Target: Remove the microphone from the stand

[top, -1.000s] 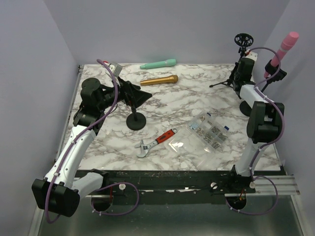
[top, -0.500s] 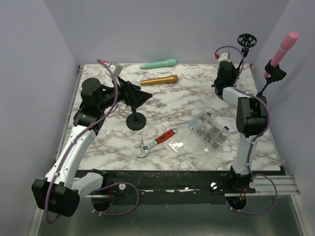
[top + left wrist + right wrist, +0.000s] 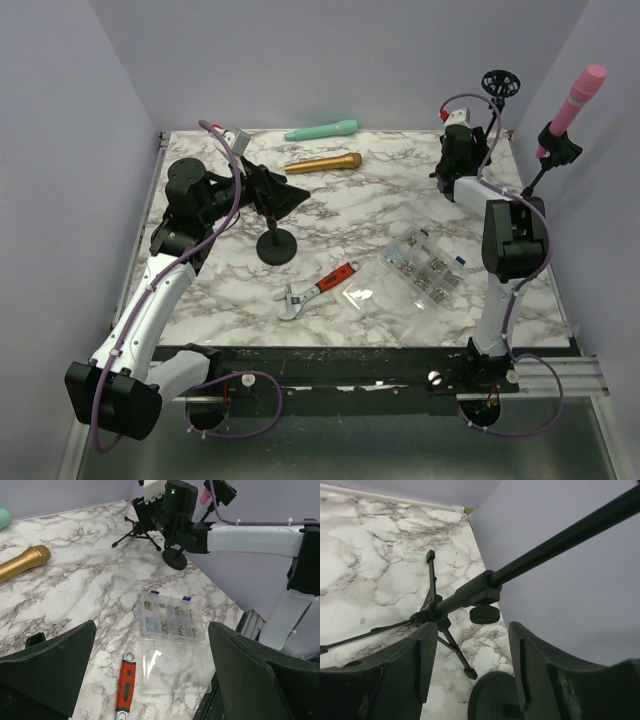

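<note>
Microphone (image 3: 583, 92) tilted in stand (image 3: 553, 143)

The marble-patterned table (image 3: 220, 300) carries a teal microphone (image 3: 322, 130) and a gold microphone (image 3: 323, 162) lying near its far edge. It also carries a round-base stand (image 3: 277, 247), a red-handled adjustable wrench (image 3: 318, 289), an open clear screw organizer (image 3: 425, 268) and a tripod stand (image 3: 470, 596) at far right.
</note>
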`<state>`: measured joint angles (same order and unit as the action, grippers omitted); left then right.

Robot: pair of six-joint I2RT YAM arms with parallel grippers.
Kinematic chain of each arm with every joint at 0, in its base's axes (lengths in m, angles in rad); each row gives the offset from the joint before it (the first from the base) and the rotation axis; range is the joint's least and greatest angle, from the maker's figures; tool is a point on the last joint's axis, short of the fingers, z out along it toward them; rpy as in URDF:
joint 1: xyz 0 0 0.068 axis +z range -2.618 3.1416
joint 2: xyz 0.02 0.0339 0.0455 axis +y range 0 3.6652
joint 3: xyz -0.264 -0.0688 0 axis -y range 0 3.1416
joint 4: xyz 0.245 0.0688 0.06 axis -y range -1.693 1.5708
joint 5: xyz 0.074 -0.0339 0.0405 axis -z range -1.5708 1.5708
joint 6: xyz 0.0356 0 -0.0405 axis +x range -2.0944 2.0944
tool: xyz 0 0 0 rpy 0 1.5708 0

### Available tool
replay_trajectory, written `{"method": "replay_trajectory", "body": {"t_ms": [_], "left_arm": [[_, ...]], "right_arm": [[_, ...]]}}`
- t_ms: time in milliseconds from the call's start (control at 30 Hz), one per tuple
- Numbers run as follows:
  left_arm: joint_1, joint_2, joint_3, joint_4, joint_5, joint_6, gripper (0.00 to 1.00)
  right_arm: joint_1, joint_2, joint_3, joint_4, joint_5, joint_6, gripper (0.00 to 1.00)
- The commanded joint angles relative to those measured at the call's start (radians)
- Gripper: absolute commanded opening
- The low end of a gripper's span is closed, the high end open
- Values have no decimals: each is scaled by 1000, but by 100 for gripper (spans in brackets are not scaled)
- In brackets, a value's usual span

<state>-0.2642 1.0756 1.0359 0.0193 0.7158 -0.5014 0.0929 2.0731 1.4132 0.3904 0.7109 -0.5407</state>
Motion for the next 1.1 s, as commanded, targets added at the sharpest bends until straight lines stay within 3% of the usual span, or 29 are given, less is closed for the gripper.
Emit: {"method": "replay_trajectory", "body": {"t_ms": [0,167,333,567,767,1067], "left_arm": [[-4,-3,27,4,3,11,99],[-4,-9,27,4,3,11,98],[-4,-16,26,5,5,9,99],[-6,-18,26,8,8,4,98],[-6,-23,28,5,8,4,98],[-7,-22,29,1,3,12,99]], "right_arm": [[7,-123,12,-125,-68,216,66],[7,-212,14,-222,-129,372,74],[7,-310,24,-299,-246,496,75],[3,-389,154,-330,-276,517,81],[-30,-266,434,-416,-322,510,81],[-67,-9,678,-454,-371,506,83]]}}
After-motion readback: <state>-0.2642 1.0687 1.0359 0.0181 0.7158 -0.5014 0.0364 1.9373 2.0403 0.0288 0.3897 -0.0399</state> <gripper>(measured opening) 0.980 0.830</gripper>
